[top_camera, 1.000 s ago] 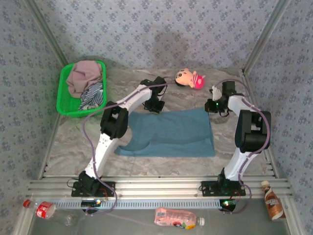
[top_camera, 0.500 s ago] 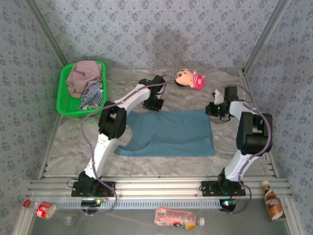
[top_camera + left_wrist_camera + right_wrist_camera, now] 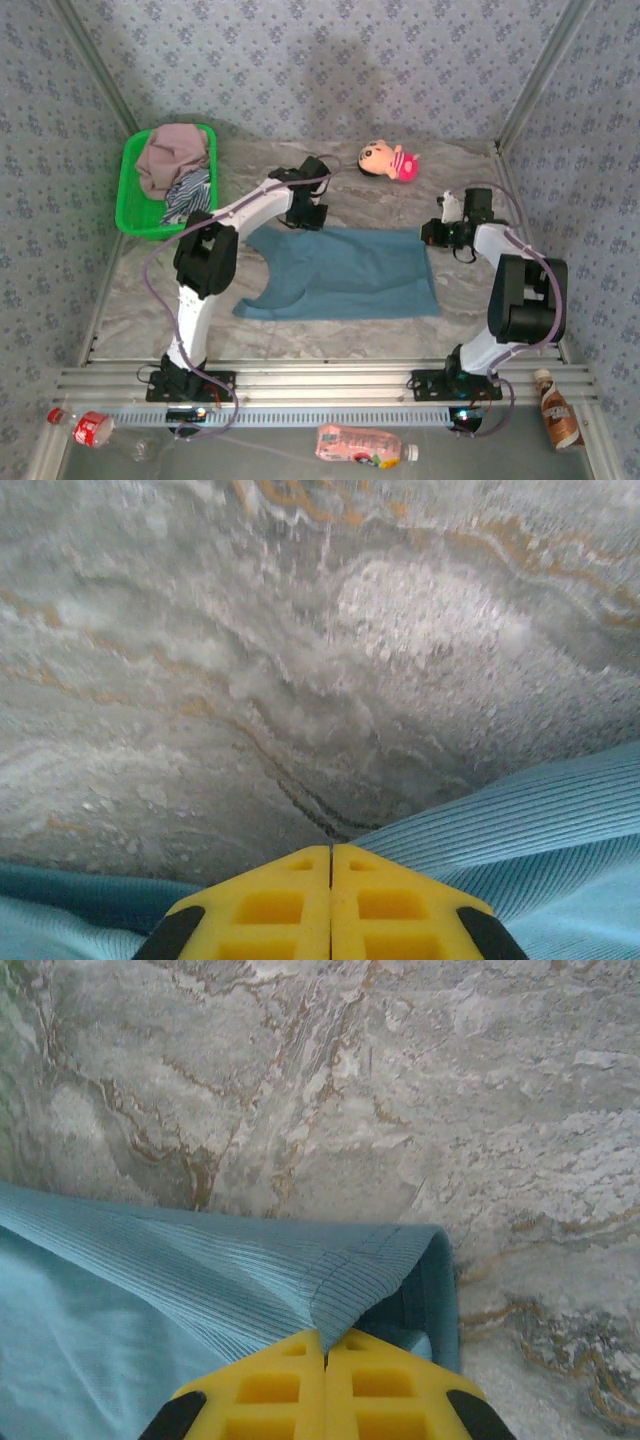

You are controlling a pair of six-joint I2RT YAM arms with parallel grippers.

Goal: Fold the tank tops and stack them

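Both arms have drawn apart since the earlier frame. The left jaws now sit higher, the right jaws a little nearer the near side, and the far edge of the teal tank top [image 3: 350,275] runs between them.

**Surface and room.** The counter [image 3: 130,290] is grey marbled stone with tan veins. It is enclosed by walls [image 3: 300,60] papered in a blue-grey floral print.

**Cloth and jaws.** The teal tank top lies at the middle of the counter, its far edge held up by the jaws. The left jaws are on its far edge, well to the right of the far left corner, and the right jaws at its far right corner. In the left wrist view the yellow left jaws are pressed together, and the ribbed cloth [image 3: 520,820] runs in to them from both sides. In the right wrist view the right jaws are closed on a pinched corner of the cloth [image 3: 150,1290], with creases fanning out from the grip.

**Appearance.** The garment is plain dusty teal and finely ribbed. Its scooped neckline faces left.

**Elsewhere.** A green basket [image 3: 125,215] at far left holds the mauve tank top [image 3: 172,155] and the striped tank top [image 3: 188,197]. A plush doll [image 3: 388,160] lies beyond the cloth.
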